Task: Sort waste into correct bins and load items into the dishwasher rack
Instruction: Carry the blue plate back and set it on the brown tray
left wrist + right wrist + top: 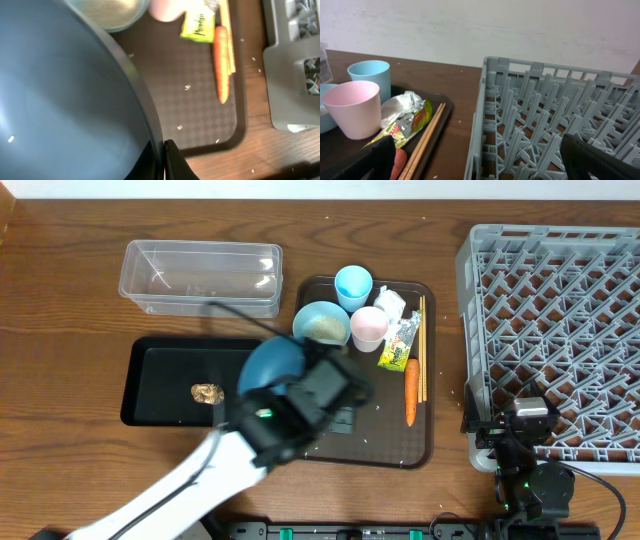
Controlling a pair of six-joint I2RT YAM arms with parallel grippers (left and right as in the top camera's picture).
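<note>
Tool on left arm [159, 150] clamps the blue plate [268, 365] by its rim, tilted over the black tray [165, 375] edge. Thin rim grip may slip, dropping it onto the light-blue bowl [302, 318].

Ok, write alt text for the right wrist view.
A grey dishwasher rack fills the right half, on a wooden table. Left of it, a dark tray holds a pink cup, a light-blue cup, a crumpled snack wrapper and wooden chopsticks, before a white wall.
</note>
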